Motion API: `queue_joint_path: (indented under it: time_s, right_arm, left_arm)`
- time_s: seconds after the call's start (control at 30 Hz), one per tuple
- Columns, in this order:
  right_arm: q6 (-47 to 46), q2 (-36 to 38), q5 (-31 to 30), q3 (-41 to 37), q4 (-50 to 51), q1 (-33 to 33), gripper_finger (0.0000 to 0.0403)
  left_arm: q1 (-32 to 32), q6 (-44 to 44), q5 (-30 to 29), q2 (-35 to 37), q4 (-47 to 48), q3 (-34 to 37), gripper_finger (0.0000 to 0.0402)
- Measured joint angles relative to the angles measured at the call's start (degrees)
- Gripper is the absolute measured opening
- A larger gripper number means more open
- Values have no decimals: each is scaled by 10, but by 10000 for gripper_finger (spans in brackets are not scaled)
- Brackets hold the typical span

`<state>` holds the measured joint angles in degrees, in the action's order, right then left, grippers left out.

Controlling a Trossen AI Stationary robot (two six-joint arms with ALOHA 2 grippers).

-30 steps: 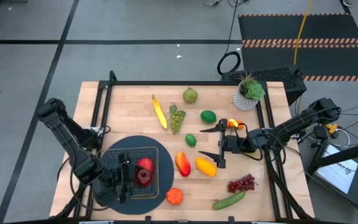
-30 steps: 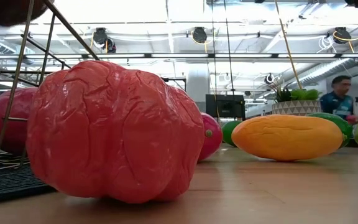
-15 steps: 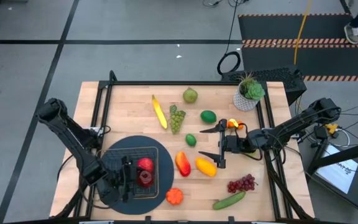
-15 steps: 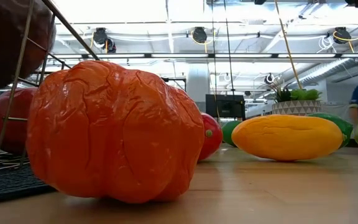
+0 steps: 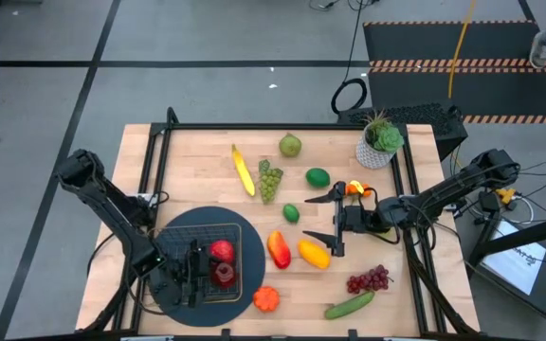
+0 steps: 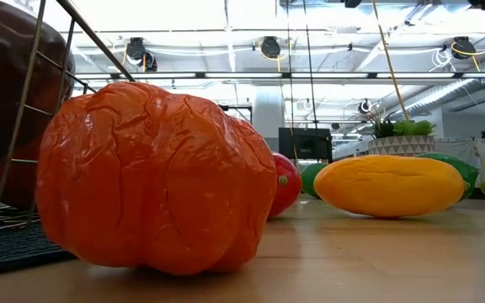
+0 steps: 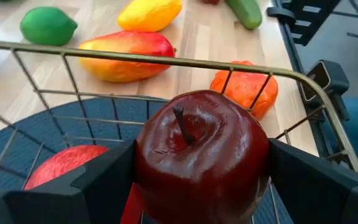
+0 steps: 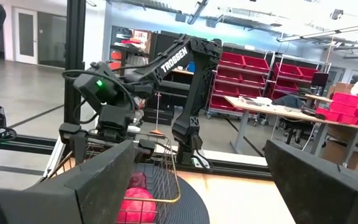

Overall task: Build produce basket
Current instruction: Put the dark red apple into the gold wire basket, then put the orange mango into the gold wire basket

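Observation:
The wire basket point(image 5: 211, 261) sits on a round dark mat point(image 5: 173, 237) near the table's near-left corner. A red apple point(image 5: 221, 250) lies in it. My left gripper point(image 5: 218, 276) reaches in from the left, shut on a dark red apple point(image 7: 201, 158); the low view shows this apple point(image 6: 7, 76) behind the basket's wires. My right gripper point(image 5: 322, 218) hovers wide open right of centre, above the wood between a lime point(image 5: 291, 212) and a yellow fruit point(image 5: 313, 253), touching nothing. My left gripper pinches the dark red apple by its two sides point(image 7: 143, 168), one finger point(image 7: 104, 180) on each flank. The fingers slant down from the table's left. The apple sits inside the basket's rim point(image 7: 166, 60), stem point(image 7: 180, 122) up; whether it rests on the grid bottom I cannot tell.
Loose produce lies right of the basket: an orange lumpy fruit point(image 5: 266, 299), a red-yellow fruit point(image 5: 279, 248), cucumber point(image 5: 349, 305) and purple grapes point(image 5: 369, 279). Farther back are a banana point(image 5: 244, 170), green grapes point(image 5: 270, 178), a pear point(image 5: 290, 146), a lime point(image 5: 318, 177) and a potted plant point(image 5: 380, 142).
My left gripper has moved down and slightly toward the near edge, carrying the dark red apple lower behind the basket's wires. It has stayed shut on the apple. The right arm has kept still.

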<state>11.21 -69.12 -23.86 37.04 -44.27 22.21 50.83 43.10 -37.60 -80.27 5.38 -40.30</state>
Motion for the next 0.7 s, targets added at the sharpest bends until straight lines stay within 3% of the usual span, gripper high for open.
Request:
queue_joint_path:
  time_s: [0.3, 0.57, 0.7]
  right_arm:
    - [1, 0, 0, 0, 0, 0, 357]
    - [1, 0, 0, 0, 0, 0, 357]
    - [1, 0, 2, 0, 0, 0, 357]
  left_arm:
    - [0, -19, 0, 0, -36, 32, 339]
    - [0, -34, -10, 0, -42, 32, 393]
    - [0, -46, -10, 1, -50, 32, 392]
